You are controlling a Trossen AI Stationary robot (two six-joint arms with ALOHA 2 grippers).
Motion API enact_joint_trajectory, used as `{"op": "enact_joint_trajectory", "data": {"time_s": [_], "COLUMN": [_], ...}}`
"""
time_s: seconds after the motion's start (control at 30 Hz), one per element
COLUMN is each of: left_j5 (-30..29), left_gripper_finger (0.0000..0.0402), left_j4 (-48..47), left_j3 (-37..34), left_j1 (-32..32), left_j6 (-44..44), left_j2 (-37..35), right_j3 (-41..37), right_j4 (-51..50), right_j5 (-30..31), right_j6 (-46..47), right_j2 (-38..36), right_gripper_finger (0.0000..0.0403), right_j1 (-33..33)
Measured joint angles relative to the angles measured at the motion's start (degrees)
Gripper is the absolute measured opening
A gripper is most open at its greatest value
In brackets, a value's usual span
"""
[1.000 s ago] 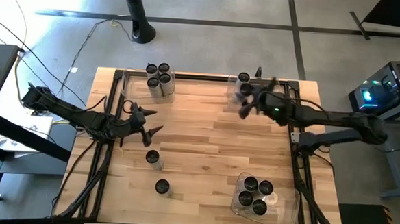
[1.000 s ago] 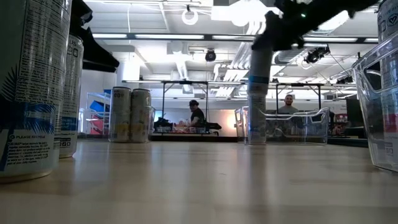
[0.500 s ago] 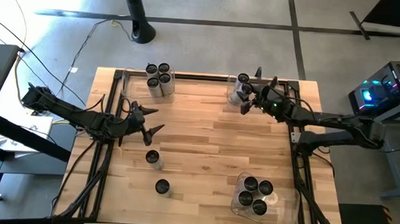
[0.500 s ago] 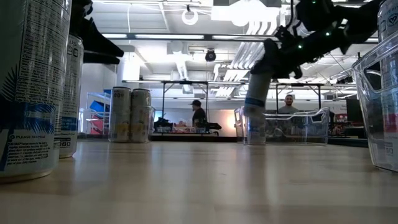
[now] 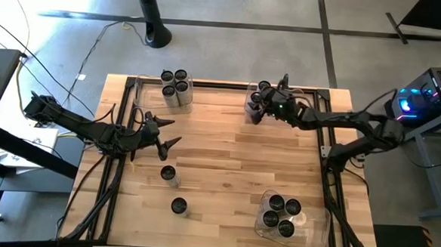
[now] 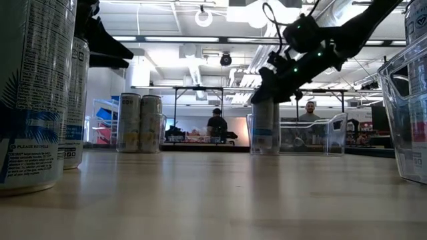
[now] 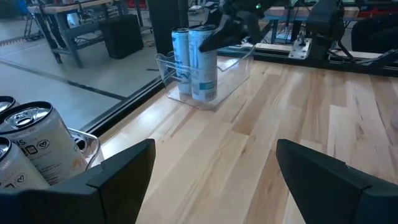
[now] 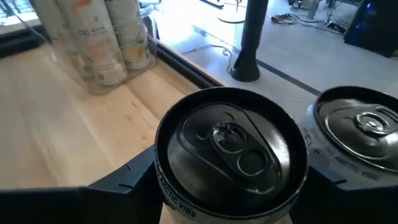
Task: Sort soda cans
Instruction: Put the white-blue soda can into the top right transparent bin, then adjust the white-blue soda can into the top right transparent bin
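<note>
The right gripper (image 5: 261, 105) clasps an upright soda can (image 8: 229, 149) directly beneath it, just beside a neighbouring can (image 8: 360, 127); the left gripper (image 5: 162, 132) waits open, far off

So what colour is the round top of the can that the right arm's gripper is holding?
Dark, nearly black, on the held soda can; the right wrist view shows it best.

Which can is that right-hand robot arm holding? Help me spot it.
Look at the wooden table's far edge, at the clear plastic bin right of centre. Two blue-banded silvery cans stand there; yours is the one clamped between the right gripper's dark fingers, its neighbour standing free.
</note>
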Motion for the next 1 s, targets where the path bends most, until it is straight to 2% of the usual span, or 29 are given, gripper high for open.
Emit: {"op": "enact_joint_trajectory", "data": {"time_s": [0.17,0.4,0.7,0.8,0.9,1.0], "left_j5": [0.0,0.0,0.0,0.0,0.3,1.9], "left_gripper_finger": [0.0330,0.0330,0.0330,0.0330,0.0330,0.0330], "left_j4": [0.0,0.0,0.0,0.0,1.2,5.1], "left_j3": [0.0,0.0,0.0,0.0,0.0,0.0], "left_j1": [0.0,0.0,0.0,0.1,0.6,2.1], "left_j6": [0.0,0.0,0.0,-0.2,0.7,4.2], "left_j2": [0.0,0.0,0.0,0.0,0.0,0.0], "right_j3": [0.3,0.2,0.2,0.3,3.1,7.2], "right_j4": [0.5,0.1,-0.7,-2.7,-10.6,-20.2], "right_j5": [1.1,1.2,1.6,4.4,8.1,9.4], "right_j6": [0.0,-0.5,-2.3,-3.6,-5.4,-5.5], "right_j2": [2.8,1.1,-11.7,-17.2,-23.0,-27.1], "right_gripper_finger": [0.0239,0.0311,0.0321,0.0321,0.0322,0.0322], "right_j1": [0.0,0.0,0.0,0.0,-0.8,-1.9]}}
